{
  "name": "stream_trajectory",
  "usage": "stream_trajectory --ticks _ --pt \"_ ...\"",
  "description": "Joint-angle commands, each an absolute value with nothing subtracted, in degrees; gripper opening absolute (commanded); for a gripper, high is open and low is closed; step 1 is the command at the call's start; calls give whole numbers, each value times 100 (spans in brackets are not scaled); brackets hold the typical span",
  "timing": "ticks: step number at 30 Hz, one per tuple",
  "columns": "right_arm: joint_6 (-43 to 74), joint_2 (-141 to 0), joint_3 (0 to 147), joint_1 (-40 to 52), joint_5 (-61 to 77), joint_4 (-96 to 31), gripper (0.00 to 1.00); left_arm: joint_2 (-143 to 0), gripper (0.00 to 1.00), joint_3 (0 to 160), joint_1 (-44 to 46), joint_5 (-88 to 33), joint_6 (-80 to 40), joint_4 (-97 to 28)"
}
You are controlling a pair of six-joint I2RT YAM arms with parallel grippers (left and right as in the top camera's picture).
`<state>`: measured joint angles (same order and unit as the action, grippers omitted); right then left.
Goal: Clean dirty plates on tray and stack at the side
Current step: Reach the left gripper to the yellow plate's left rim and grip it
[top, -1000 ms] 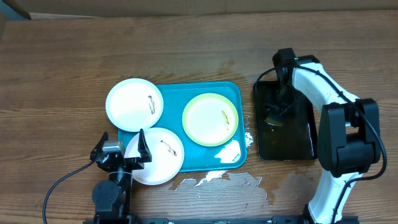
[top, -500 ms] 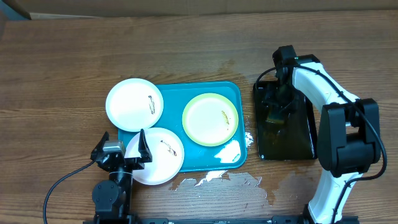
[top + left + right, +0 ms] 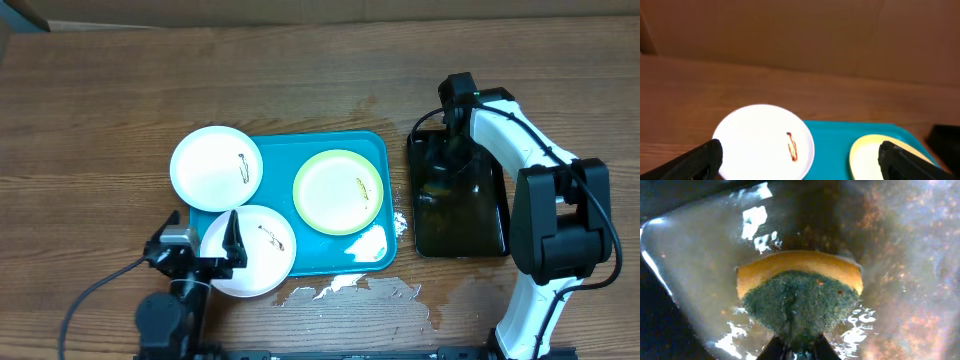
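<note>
Overhead: I see smears on all three plates [image 3: 216, 167], none stacked. Right claw [image 3: 796, 345] pinches the sponge [image 3: 799, 297] in the black tray [image 3: 480, 235]; left claw [image 3: 197, 245] is spread.

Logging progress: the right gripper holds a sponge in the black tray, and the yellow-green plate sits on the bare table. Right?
No: the overhead view shows the yellow-green plate on the teal tray, not the table. The right gripper does hold the sponge.
</note>
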<state>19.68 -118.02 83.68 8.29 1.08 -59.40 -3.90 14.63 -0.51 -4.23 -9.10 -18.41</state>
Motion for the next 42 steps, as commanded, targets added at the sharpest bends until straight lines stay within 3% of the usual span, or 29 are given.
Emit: stream_trajectory --ticks 1,3,5,8,10,12,13,17,20,22,25,30,31,33,34,39,42 --pt "1984 -11605 8462 812 93 -5896 14 -1057 100 2661 -62 -545 -1020 -2423" --pt "1957 -11605 8490 808 93 -5881 27 -1813 100 3524 -62 -558 -812 -3151" --pt "1892 -11603 8558 794 95 -5927 47 -2851 100 4624 -62 -565 -668 -4115" --pt "1754 -11603 8646 786 97 -6023 62 -4136 100 5913 -62 -642 -661 -5284" --pt "1754 -11603 8656 786 97 -6005 91 -4965 100 6665 -62 -825 -666 -5833" --pt "1752 -11603 8656 784 95 -5892 100 -5636 100 7170 -62 -1181 -661 -6193" --pt "1752 -11603 8656 784 95 -5828 100 -5876 100 7308 -62 -1339 -663 -6302" --pt "1754 -11605 8654 786 95 -5596 83 -6768 100 7395 -62 -1959 -648 -6359" --pt "1756 -11605 8628 786 95 -5590 79 -7559 100 7391 -38 -2014 -943 -6578" --pt "1754 -11605 8571 786 93 -5557 74 -7966 91 7389 38 -2084 -939 -6624" --pt "1756 -11605 8532 786 -30 -5555 53 -8479 86 7387 228 -2071 -917 -6576" --pt "1756 -11605 8519 786 -58 -5476 29 -9109 80 7387 587 -2038 -926 -6213" --pt "1756 -11605 8519 786 -58 -5470 29 -9203 79 7387 635 -2036 -932 -6136" --pt "1754 -11605 8519 786 -58 -5472 61 -9491 78 7387 742 -1881 -1212 -6016" --pt "1752 -11605 8519 786 -58 -5505 68 -9671 78 7387 788 -1848 -1380 -5972" --pt "1754 -11605 8519 786 -58 -5557 74 -10062 74 7387 996 -1850 -1398 -5599" --pt "1752 -11605 8519 786 -58 -5559 75 -10208 61 7387 1168 -1850 -1426 -5288"
